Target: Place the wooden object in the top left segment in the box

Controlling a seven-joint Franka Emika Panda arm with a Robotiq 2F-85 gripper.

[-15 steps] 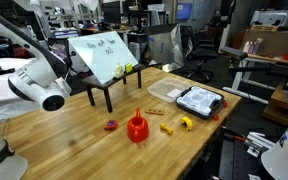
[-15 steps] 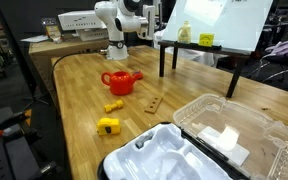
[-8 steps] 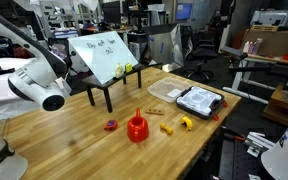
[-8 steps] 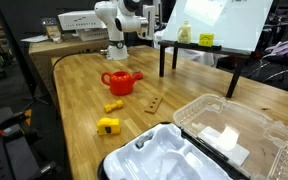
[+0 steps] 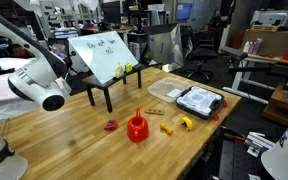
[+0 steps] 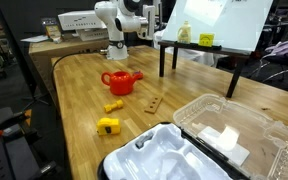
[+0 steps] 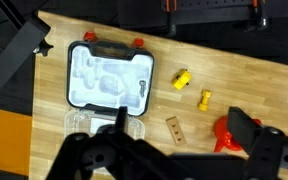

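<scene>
The wooden object, a small flat tan block, lies on the table in both exterior views (image 5: 154,111) (image 6: 153,103) and in the wrist view (image 7: 173,127). The box (image 5: 199,100) lies open near the table's edge, dark-rimmed with a pale moulded interior (image 6: 174,160) (image 7: 106,78). My gripper (image 7: 184,140) is open and empty, high above the table. The block shows between its two dark fingers, far below them. The white arm (image 5: 44,88) (image 6: 119,20) is raised at the far end of the table, away from the objects.
A red watering can (image 5: 136,128) (image 6: 120,82) (image 7: 224,135) stands near the block. Small yellow pieces (image 5: 186,123) (image 6: 108,126) (image 7: 182,79) and a purple-red piece (image 5: 111,125) lie around. A clear plastic tray (image 6: 229,125) (image 5: 165,90) adjoins the box. A black stand with a white board (image 5: 104,60) is behind.
</scene>
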